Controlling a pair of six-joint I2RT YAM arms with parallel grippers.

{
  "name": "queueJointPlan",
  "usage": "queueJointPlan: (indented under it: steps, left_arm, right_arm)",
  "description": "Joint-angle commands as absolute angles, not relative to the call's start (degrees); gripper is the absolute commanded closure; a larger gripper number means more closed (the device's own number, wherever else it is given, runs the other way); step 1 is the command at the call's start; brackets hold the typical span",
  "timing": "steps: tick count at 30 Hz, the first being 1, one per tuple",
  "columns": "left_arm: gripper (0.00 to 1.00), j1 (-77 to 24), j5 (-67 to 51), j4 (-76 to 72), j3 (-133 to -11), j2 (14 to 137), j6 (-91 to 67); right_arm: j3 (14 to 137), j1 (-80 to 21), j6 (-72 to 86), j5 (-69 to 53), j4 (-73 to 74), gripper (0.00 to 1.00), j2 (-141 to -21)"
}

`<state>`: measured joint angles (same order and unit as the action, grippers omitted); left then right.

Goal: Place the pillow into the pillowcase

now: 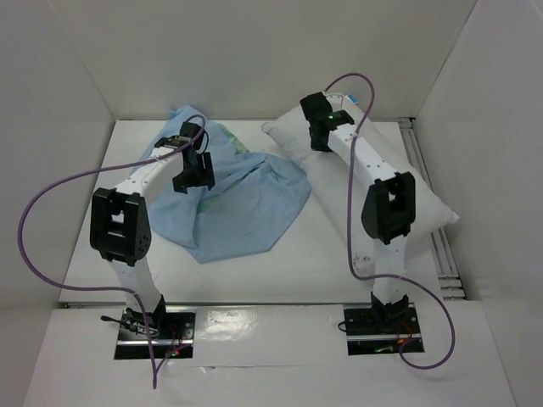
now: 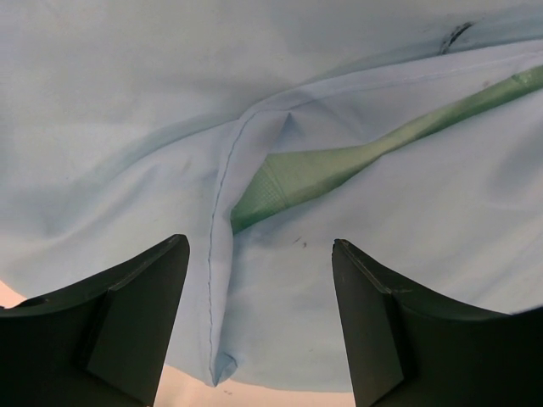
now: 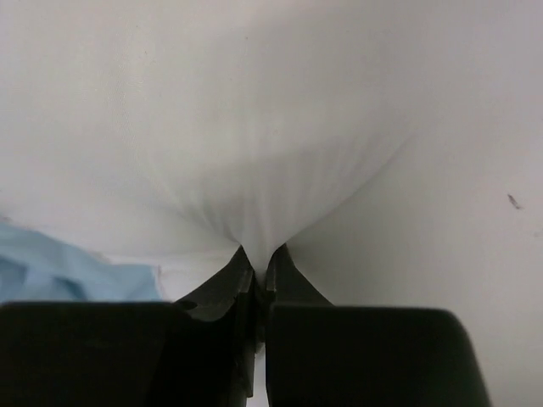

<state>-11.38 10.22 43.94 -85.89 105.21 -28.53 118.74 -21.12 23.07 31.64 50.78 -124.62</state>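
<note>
Plump white fabric pillow (image 1: 428, 203) lying at right of frame on white surface (image 1: 297, 271), upper-left end pinched in clamped right gripper (image 3: 259, 254). Thin pale-blue cloth pillowcase (image 1: 246, 203), sea-green inside, crumpled at centre left under left gripper (image 2: 259, 246), spread wide, holding nothing.

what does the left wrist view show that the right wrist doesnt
Only left wrist: the left gripper open over the pillowcase, its stitched seam and a sea-green strip in a fold. Only right wrist: the right gripper shut on a pinch of the white pillow. Both: pale blue pillowcase cloth, just a corner in the right wrist view.
</note>
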Motion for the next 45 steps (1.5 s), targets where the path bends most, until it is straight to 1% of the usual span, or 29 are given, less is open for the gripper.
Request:
queueJointPlan:
  steps: [1,2,6,15,20,23,24,25,28,30,32,34,35,39,43,44,45]
  left_arm:
    - [0.19,-12.0,12.7,45.1,-87.3,105.8,-25.8]
    - [0.19,-12.6,14.9,44.5,-86.8,106.8,-25.8]
    - [0.18,-13.1,17.0,43.4,-85.7,108.0,-24.4]
    - [0.17,-13.1,15.6,40.9,-86.4,113.6,-23.3]
    - [0.36,-12.6,16.6,40.9,-87.5,116.4,-25.1]
    - [0.38,-12.6,16.6,40.9,-88.2,117.0,-24.6]
    - [0.42,-12.6,16.6,40.9,-88.8,117.0,-24.6]
    - [0.55,-12.6,16.6,41.6,-88.8,117.0,-24.6]
    - [1.00,-12.6,17.1,45.0,-91.1,116.3,-26.1]
    - [1.00,-12.6,14.9,47.1,-93.6,114.8,-26.7]
    - [1.00,-12.0,13.0,48.3,-94.7,111.5,-25.7]
    - [1.00,-11.4,9.6,48.9,-96.8,109.4,-25.1]
    - [1.00,-11.4,8.4,49.0,-97.5,107.9,-25.0]
    - [1.00,-7.7,3.6,50.9,-100.0,106.6,-25.7]
    - [1.00,-4.0,-4.3,51.4,-98.9,105.4,-27.2]
    - [1.00,-3.4,-6.7,50.7,-98.9,104.5,-27.2]
    - [1.00,-2.9,-7.8,50.7,-98.1,104.0,-27.2]
  right_arm:
    - [110.4,-22.5,21.8,25.7,48.0,1.00,-110.6]
    - [108.8,-22.5,21.8,25.7,47.4,1.00,-108.3]
    - [101.5,-24.8,23.6,24.5,49.7,1.00,-97.9]
    - [93.5,-26.5,27.2,21.5,52.6,1.00,-88.7]
    - [92.5,-26.5,27.8,20.3,53.2,1.00,-85.0]
    - [92.5,-26.5,27.8,20.3,53.8,1.00,-84.4]
    - [92.5,-26.5,27.8,20.3,53.8,1.00,-84.4]
    - [93.1,-26.5,27.8,20.3,53.8,1.00,-84.4]
    - [93.6,-26.5,26.1,18.2,52.6,1.00,-84.4]
    - [92.2,-26.5,23.3,12.1,48.9,1.00,-82.9]
    - [88.8,-29.3,17.9,4.3,45.5,1.00,-81.4]
    - [85.7,-31.9,15.6,0.9,42.6,1.00,-79.1]
    - [84.6,-34.4,14.9,0.2,42.1,1.00,-78.3]
    - [77.9,-39.2,12.7,-0.7,40.1,1.00,-73.7]
    - [71.3,-42.8,12.1,1.3,43.9,1.00,-73.6]
    - [69.5,-43.8,12.1,1.3,44.5,0.95,-74.3]
    - [69.5,-43.8,12.1,1.3,45.4,0.74,-75.3]
